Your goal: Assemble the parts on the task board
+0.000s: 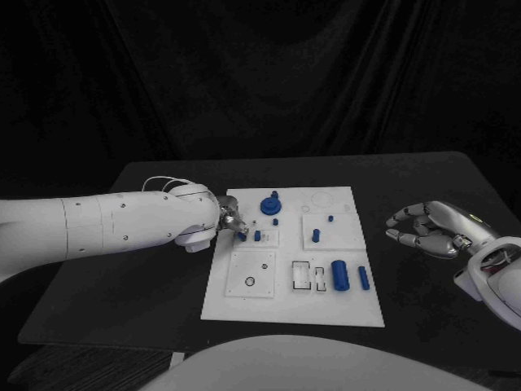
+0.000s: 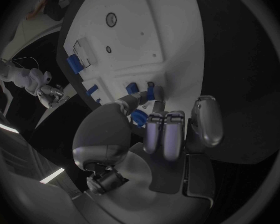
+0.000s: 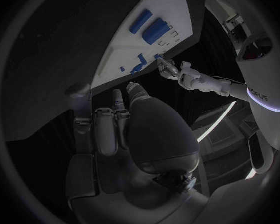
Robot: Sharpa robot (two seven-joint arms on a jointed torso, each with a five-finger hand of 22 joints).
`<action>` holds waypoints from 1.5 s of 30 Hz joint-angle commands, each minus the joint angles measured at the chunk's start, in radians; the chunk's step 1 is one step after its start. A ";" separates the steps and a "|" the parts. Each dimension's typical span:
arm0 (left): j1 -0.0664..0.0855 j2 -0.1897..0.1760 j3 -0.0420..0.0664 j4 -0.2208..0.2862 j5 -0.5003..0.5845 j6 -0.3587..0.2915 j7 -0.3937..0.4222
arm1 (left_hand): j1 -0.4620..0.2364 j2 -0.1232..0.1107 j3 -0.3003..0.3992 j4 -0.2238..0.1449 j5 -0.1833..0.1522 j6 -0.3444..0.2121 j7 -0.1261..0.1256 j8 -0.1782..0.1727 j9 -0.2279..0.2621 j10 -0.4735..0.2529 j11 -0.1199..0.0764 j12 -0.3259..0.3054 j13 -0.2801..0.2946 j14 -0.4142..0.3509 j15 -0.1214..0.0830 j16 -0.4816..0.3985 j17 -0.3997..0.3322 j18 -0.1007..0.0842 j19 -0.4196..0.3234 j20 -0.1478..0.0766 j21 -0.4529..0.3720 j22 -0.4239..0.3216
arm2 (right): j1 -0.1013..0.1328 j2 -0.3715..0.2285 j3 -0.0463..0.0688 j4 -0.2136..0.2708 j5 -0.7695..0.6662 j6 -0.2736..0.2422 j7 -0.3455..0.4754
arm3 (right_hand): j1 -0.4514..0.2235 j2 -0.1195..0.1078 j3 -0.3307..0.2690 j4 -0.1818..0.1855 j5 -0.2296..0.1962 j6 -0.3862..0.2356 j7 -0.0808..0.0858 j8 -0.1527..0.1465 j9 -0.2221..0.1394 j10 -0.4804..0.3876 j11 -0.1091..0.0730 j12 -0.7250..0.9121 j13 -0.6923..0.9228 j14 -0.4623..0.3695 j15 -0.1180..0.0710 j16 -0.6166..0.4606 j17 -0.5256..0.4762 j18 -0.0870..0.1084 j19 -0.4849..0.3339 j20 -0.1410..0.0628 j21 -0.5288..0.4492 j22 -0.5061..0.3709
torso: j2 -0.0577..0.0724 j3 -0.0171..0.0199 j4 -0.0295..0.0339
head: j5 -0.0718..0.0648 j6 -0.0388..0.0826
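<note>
You are looking down at a black table [image 1: 155,277] with rounded corners, set against dark drapery. One thing lies directly on it: the white task board [image 1: 251,305], a rectangular plate in the middle of the tabletop, its long sides running away from you. The board sits flat (its near edge lies close to the table's near edge, its far edge a little short of the table's far edge). Bare black tabletop shows on both sides of the board, a wider stretch to its right than to its left.
</note>
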 commanded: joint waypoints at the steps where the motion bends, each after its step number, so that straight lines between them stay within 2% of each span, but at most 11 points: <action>1: -0.008 -0.001 -0.004 0.004 0.002 0.020 -0.001 | 0.000 0.008 0.010 -0.004 0.001 -0.001 -0.007 -0.003 0.002 0.104 0.000 0.003 0.262 0.104 -0.005 0.003 0.263 0.008 0.001 0.000 -0.001 0.172 | -0.003 0.000 0.001 0.000 -0.002 0.002 -0.018 | 0.010 -0.001 0.005 -0.001 0.007 0.008 0.002 -0.002 -0.001 0.039 -0.005 -0.004 -0.030 0.058 -0.004 -0.003 0.104 0.002 0.003 -0.001 -0.001 0.105 | 0.000 0.0002 0.0009 | 0.000 0.000; 25: -0.010 -0.001 -0.004 0.004 0.002 0.028 -0.005 | -0.001 0.008 0.010 -0.004 0.004 -0.002 -0.007 -0.003 0.002 0.104 0.000 0.003 0.262 0.104 -0.005 0.003 0.263 0.009 0.000 0.000 -0.002 0.171 | -0.004 0.004 0.001 -0.001 -0.002 0.005 -0.022 | 0.011 -0.002 0.006 -0.001 0.009 0.007 0.002 -0.002 -0.002 0.038 -0.004 -0.005 -0.031 0.058 -0.004 -0.004 0.103 0.003 0.003 -0.001 -0.002 0.105 | 0.000 0.0006 -0.0008 | 0.003 0.000; 26: -0.010 0.000 -0.004 0.002 0.002 0.027 -0.005 | -0.002 0.008 0.009 -0.004 0.001 -0.002 -0.007 -0.004 0.001 0.104 0.000 0.003 0.262 0.104 -0.005 0.003 0.263 0.009 0.000 0.000 -0.002 0.171 | -0.004 0.004 0.001 -0.001 -0.002 0.005 -0.022 | 0.011 -0.002 0.006 -0.001 0.009 0.007 0.002 -0.002 -0.002 0.038 -0.004 -0.005 -0.031 0.058 -0.004 -0.004 0.103 0.003 0.003 -0.001 -0.002 0.105 | 0.000 0.0007 -0.0008 | 0.003 0.000; 28: -0.010 0.000 -0.004 -0.001 0.002 0.027 -0.005 | -0.011 0.011 -0.006 0.004 -0.036 -0.004 -0.006 -0.008 -0.001 0.104 0.001 0.003 0.262 0.104 -0.005 0.003 0.263 0.009 -0.001 0.001 -0.005 0.170 | -0.004 0.004 0.001 -0.001 -0.002 0.006 -0.022 | 0.011 -0.002 0.006 -0.001 0.009 0.007 0.002 -0.002 -0.002 0.038 -0.004 -0.005 -0.031 0.058 -0.004 -0.004 0.103 0.003 0.003 -0.001 -0.002 0.105 | 0.000 0.0002 -0.0011 | 0.002 0.000; 32: -0.011 0.001 -0.004 -0.004 0.002 0.027 -0.004 | -0.018 0.011 -0.019 0.011 -0.043 -0.004 -0.006 -0.011 -0.003 0.104 0.001 0.003 0.262 0.104 -0.004 0.003 0.263 0.009 -0.002 0.001 -0.007 0.170 | -0.004 0.004 0.001 -0.001 -0.002 0.006 -0.022 | 0.011 -0.002 0.006 -0.001 0.009 0.007 0.002 -0.002 -0.002 0.038 -0.004 -0.005 -0.031 0.058 -0.004 -0.004 0.103 0.003 0.003 -0.001 -0.002 0.105 | 0.001 0.0002 -0.0004 | 0.002 0.000; 34: -0.011 0.002 -0.004 -0.005 0.002 0.028 -0.005 | -0.029 0.019 -0.053 0.032 -0.131 -0.004 -0.006 -0.021 -0.014 0.104 0.002 0.003 0.262 0.104 -0.003 0.003 0.263 0.009 -0.003 0.002 -0.009 0.169 | -0.004 0.004 0.001 -0.001 -0.002 0.007 -0.022 | 0.013 -0.002 0.007 -0.002 0.011 0.008 0.002 -0.002 -0.002 0.038 -0.004 -0.005 -0.031 0.058 -0.003 -0.004 0.102 0.003 0.003 -0.001 -0.003 0.105 | 0.001 0.0002 -0.0002 | 0.003 0.000; 36: -0.011 0.001 -0.004 -0.005 0.002 0.030 -0.007 | -0.051 0.016 -0.120 0.068 -0.222 0.002 -0.001 -0.037 -0.036 0.104 0.006 0.003 0.262 0.104 0.000 0.003 0.263 0.009 -0.004 0.006 -0.012 0.169 | -0.004 0.004 0.001 -0.001 -0.002 0.007 -0.022 | 0.013 -0.002 0.007 -0.002 0.011 0.008 0.002 -0.002 -0.002 0.038 -0.004 -0.005 -0.031 0.058 -0.003 -0.004 0.102 0.003 0.003 -0.001 -0.003 0.105 | 0.001 0.0002 -0.0001 | 0.003 0.000; 37: -0.011 0.001 -0.004 -0.005 0.002 0.031 -0.008 | -0.053 0.018 -0.152 0.082 -0.248 0.004 0.001 -0.043 -0.044 0.104 0.008 0.003 0.262 0.104 0.001 0.003 0.263 0.009 -0.004 0.007 -0.013 0.169 | -0.004 0.004 0.001 -0.001 -0.002 0.008 -0.022 | 0.013 -0.002 0.007 -0.002 0.011 0.008 0.002 -0.002 -0.002 0.038 -0.004 -0.005 -0.031 0.058 -0.003 -0.004 0.102 0.003 0.003 -0.001 -0.003 0.105 | 0.001 0.0003 -0.0001 | 0.003 0.000; 40: -0.011 0.001 -0.004 -0.005 0.002 0.036 -0.014 | -0.066 0.020 -0.206 0.114 -0.294 0.007 0.006 -0.053 -0.059 0.104 0.012 0.003 0.262 0.104 0.005 0.003 0.263 0.010 -0.006 0.009 -0.017 0.168 | -0.004 0.004 0.001 -0.002 -0.002 0.008 -0.023 | 0.013 -0.002 0.007 -0.002 0.011 0.008 0.002 -0.002 -0.002 0.038 -0.004 -0.005 -0.031 0.058 -0.003 -0.004 0.102 0.003 0.003 -0.001 -0.003 0.105 | 0.001 0.0006 0.0004 | 0.003 0.000; 45: -0.011 0.000 -0.004 -0.006 0.002 0.043 -0.026 | -0.088 0.022 -0.280 0.163 -0.328 -0.013 0.015 -0.063 -0.066 0.104 0.021 0.003 0.262 0.104 0.012 0.003 0.263 0.016 -0.022 0.015 -0.045 0.160 | -0.005 0.005 0.001 -0.002 -0.002 0.010 -0.023 | 0.013 -0.002 0.008 -0.002 0.012 0.008 0.003 -0.002 -0.002 0.038 -0.004 -0.005 -0.031 0.058 -0.003 -0.004 0.102 0.003 0.003 -0.001 -0.003 0.105 | 0.001 0.0003 -0.0001 | 0.003 0.000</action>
